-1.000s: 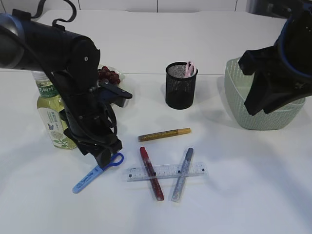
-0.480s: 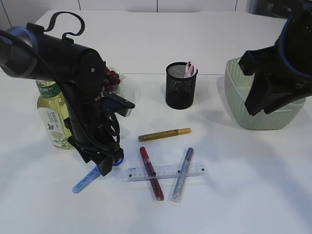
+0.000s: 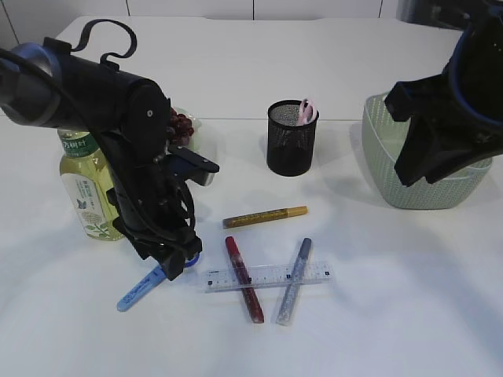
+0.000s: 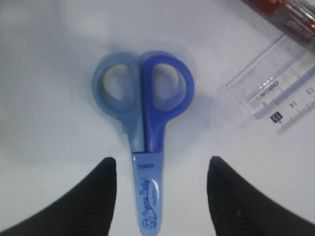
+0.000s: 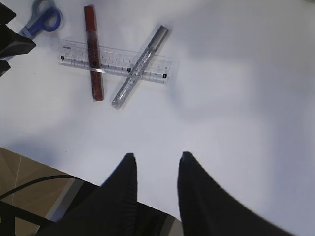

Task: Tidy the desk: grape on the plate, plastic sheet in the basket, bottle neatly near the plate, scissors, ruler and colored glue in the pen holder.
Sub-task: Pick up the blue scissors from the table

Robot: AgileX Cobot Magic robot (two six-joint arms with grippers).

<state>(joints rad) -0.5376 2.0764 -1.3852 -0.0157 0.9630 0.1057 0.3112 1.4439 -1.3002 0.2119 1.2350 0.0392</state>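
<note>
Blue scissors [image 3: 140, 289] lie flat on the white desk, handles toward the ruler. In the left wrist view the scissors [image 4: 145, 113] lie between my open left gripper's [image 4: 160, 160] fingers, sheath end under the wrist; the fingers do not touch them. In the exterior view the left gripper [image 3: 177, 263] sits low over the handles. A clear ruler [image 3: 271, 276] lies crossed by a red glue stick [image 3: 244, 279] and a silver one [image 3: 293, 281]; a gold one [image 3: 265, 217] lies behind. My right gripper [image 5: 156, 155] is open, empty and high. No plastic sheet shows.
A black mesh pen holder [image 3: 291, 141] holds a pink item. A green-tea bottle [image 3: 85, 188] stands at the left behind my left arm. Grapes [image 3: 179, 123] lie behind that arm. A green basket [image 3: 416, 169] stands at the right under my right arm.
My left arm has come down slightly over the scissors' handles, covering them in the exterior view. The right arm has not moved.
</note>
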